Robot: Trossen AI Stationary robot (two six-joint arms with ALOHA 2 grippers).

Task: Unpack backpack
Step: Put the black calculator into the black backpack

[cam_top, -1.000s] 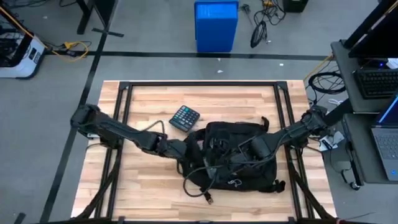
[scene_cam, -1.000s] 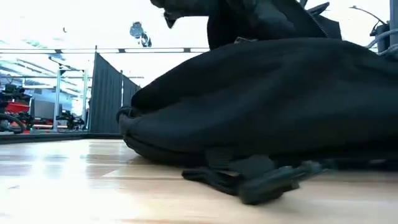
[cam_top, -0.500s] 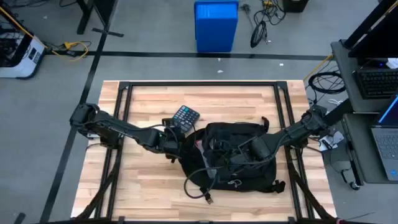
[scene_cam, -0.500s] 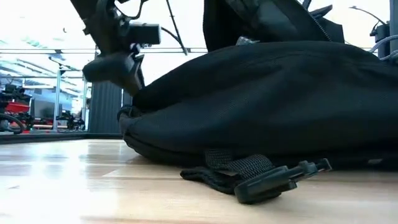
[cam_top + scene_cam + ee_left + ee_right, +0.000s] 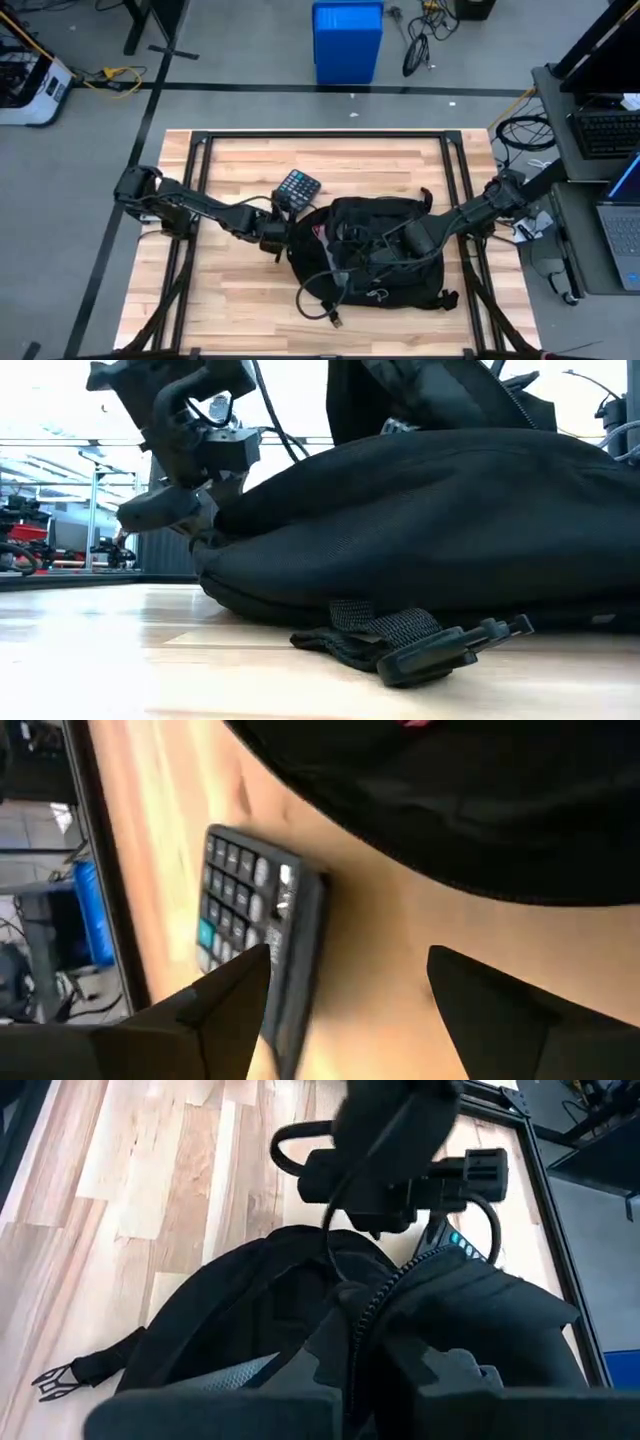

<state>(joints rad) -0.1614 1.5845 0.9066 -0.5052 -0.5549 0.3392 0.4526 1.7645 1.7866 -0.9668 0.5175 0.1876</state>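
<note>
The left arm (image 5: pixel 190 205) reaches from the left edge of the wooden table (image 5: pixel 230 300) in a long, low line toward the middle, its wrist bent so that the left pincer (image 5: pixel 282 228) sits just at the left edge of the backpack (image 5: pixel 385 275). Its own wrist view shows the two dark fingers (image 5: pixel 225 995) spread wide with nothing between them, hanging above bare wood, with the black calculator (image 5: pixel 255 925) just beside them and the backpack's rim close by. In the low view this pincer (image 5: pixel 165 510) hangs tilted, close against the backpack's side (image 5: pixel 430 520). The calculator (image 5: pixel 297 189) lies at the backpack's far left corner. The backpack lies flat on the middle-right part of the table, a strap with a buckle (image 5: pixel 435 650) trailing on the wood in front. The right arm (image 5: pixel 480 205) comes in from the right edge, angled down, and the right pincer (image 5: pixel 400 240) is over the backpack's top; I cannot tell how far it is open.
</note>
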